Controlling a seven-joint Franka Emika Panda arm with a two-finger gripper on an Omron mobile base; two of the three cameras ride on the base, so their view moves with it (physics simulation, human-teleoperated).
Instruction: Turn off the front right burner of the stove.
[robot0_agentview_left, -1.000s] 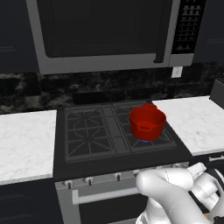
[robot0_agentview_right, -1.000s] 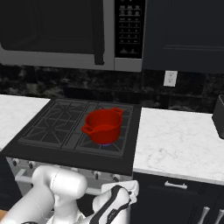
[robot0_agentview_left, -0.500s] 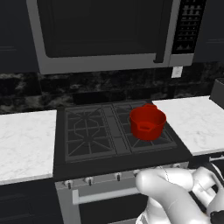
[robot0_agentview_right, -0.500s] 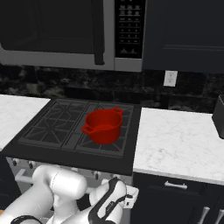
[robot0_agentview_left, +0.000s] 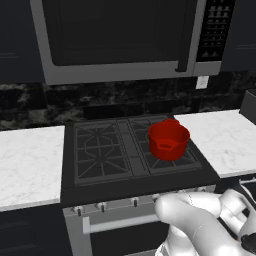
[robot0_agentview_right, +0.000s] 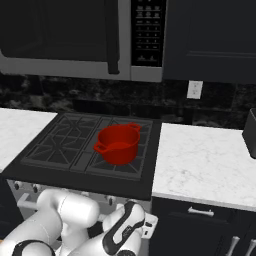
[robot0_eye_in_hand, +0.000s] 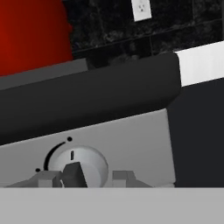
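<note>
Dark cabinets and a black marbled backsplash framed the kitchen, with a steel-framed microwave (robot0_agentview_left: 120, 40) hanging above the stove (robot0_agentview_left: 70, 165) and white marble worktop (robot0_agentview_right: 200, 160) running off to either side. Matte black, the cooktop carried four dark cast-iron grates. The front right burner (robot0_agentview_right: 117, 167) sat at the stove's near right corner, its star-shaped grate partly covered by a glossy red pot (robot0_agentview_right: 118, 144) with two small loop handles.

Below the cooktop's front edge ran a brushed steel panel with a row of small round silver knobs. In the hand view the gripper (robot0_eye_in_hand: 83, 177) was pressed up close to the knob (robot0_eye_in_hand: 78, 164) nearest the panel's right end, a smooth silver dial with a dark pointer line at its top and a black arc marked around its upper left. The grey finger tips (robot0_eye_in_hand: 74, 174) stood on either side of the knob's dark grip bar; whether they were actually clamped on it I cannot tell, since a grey band cut off the bottom of that view.

By my reading, the reach to the control was done and the turn itself already made. The next move called for a firm pinch on the smooth round dial and a wrist rotation back to its off mark, without slipping on the polished metal.
</note>
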